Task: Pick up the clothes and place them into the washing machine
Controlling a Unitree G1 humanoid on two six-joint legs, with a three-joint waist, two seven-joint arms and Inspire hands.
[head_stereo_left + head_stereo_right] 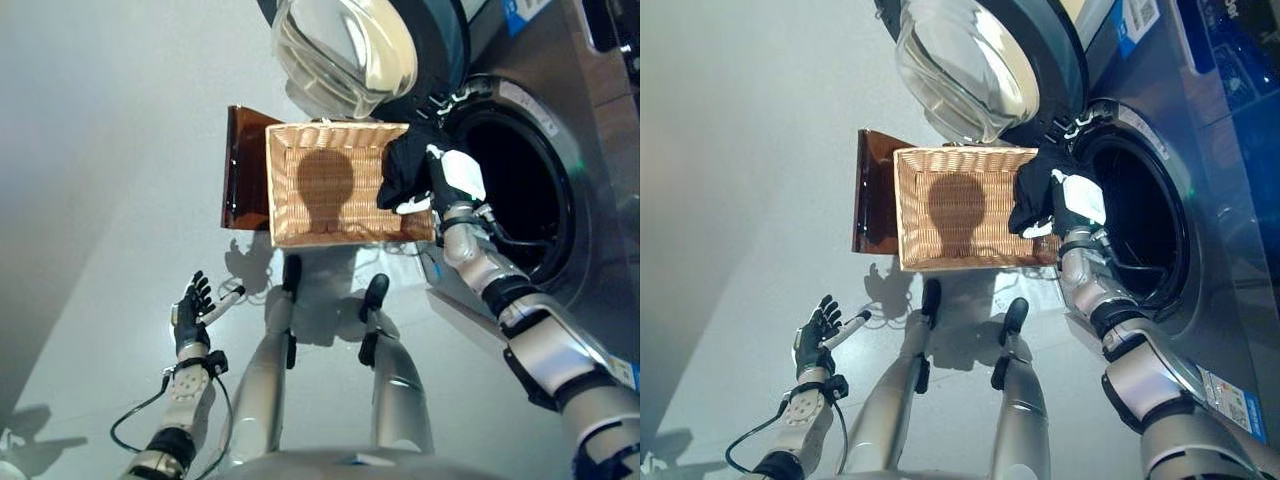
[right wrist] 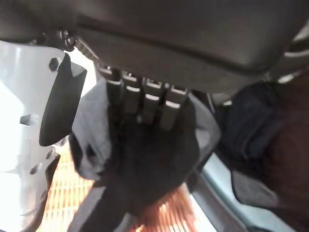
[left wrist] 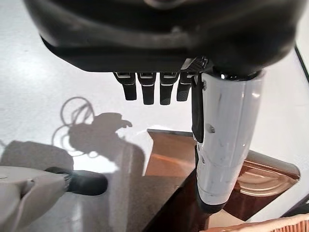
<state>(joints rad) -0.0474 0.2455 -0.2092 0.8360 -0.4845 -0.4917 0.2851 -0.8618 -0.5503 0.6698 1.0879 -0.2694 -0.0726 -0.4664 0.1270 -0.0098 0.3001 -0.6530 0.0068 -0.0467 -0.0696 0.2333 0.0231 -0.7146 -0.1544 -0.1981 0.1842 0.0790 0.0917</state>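
Observation:
A black garment (image 1: 405,170) hangs over the right rim of the wicker basket (image 1: 300,215), just beside the washing machine's round drum opening (image 1: 525,200). My right hand (image 1: 455,178), with its white thumb cover, is open on this cloth. In the right wrist view its fingers (image 2: 145,104) are spread straight over the dark and grey fabric (image 2: 154,164), lifted above the basket weave. The basket's floor shows bare wicker. My left hand (image 1: 192,305) hangs open low on the left over the grey floor, holding nothing; its straight fingers (image 3: 149,89) show in the left wrist view.
The washer's glass door (image 1: 345,45) stands swung open above the basket's far edge. A brown glossy stand (image 1: 243,170) sticks out from under the basket's left side. The machine's grey front (image 1: 590,150) fills the right. Grey floor lies to the left.

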